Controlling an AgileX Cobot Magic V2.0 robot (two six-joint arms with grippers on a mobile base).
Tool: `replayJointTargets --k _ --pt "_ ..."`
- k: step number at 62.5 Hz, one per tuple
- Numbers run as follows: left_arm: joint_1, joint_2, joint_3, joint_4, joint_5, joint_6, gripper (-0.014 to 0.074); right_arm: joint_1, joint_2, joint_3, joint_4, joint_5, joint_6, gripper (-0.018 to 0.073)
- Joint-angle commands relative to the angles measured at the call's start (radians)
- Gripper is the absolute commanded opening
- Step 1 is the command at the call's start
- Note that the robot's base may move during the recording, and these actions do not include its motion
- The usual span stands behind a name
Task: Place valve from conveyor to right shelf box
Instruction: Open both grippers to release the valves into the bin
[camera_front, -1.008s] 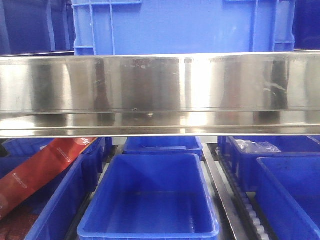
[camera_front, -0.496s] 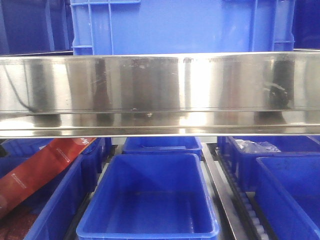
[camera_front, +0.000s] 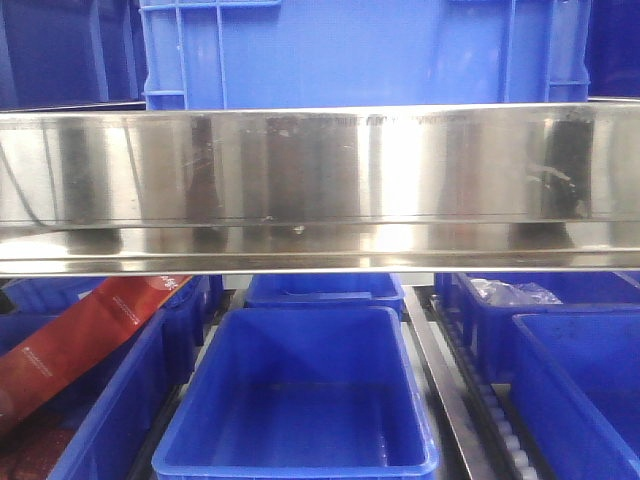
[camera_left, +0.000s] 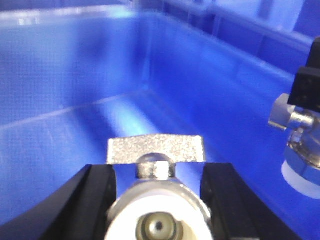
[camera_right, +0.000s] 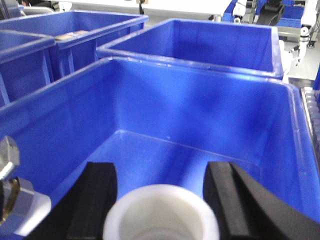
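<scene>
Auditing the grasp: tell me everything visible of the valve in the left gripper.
The valve shows a white round end with a brassy centre facing the camera, a rounded silver nut above it, and a flat, rough-cast silver handle across the top. The left gripper clamps it between two black fingers, over the floor of a blue box. A second valve hangs apart at the frame's right edge.
</scene>
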Motion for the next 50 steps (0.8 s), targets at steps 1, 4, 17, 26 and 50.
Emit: replayJointTargets --k 1,4,17,26,50 --pt "-0.006 -0.014 -0.019 -0.019 -0.056 -0.004 -0.0107 0.002 -0.003 -0.021 -0.004 -0.071 -0.006 0.0026" --pt "-0.006 -0.014 -0.019 -0.019 -0.056 -0.004 -0.0089 0.002 -0.003 -0.021 -0.002 -0.062 -0.006 0.0103" --pt "-0.006 -0.014 -0.014 -0.019 -0.054 -0.004 0.0195 0.002 -0.003 -0.021 0.007 -0.039 -0.006 0.0351" --pt "-0.006 -0.014 -0.014 -0.019 -0.054 -0.004 0.036 0.002 -0.003 -0.021 0.007 -0.009 -0.006 0.0386" --pt "-0.006 -0.014 -0.014 -0.019 -0.066 -0.004 0.041 0.002 -0.014 -0.021 0.013 0.039 -0.006 0.0315"
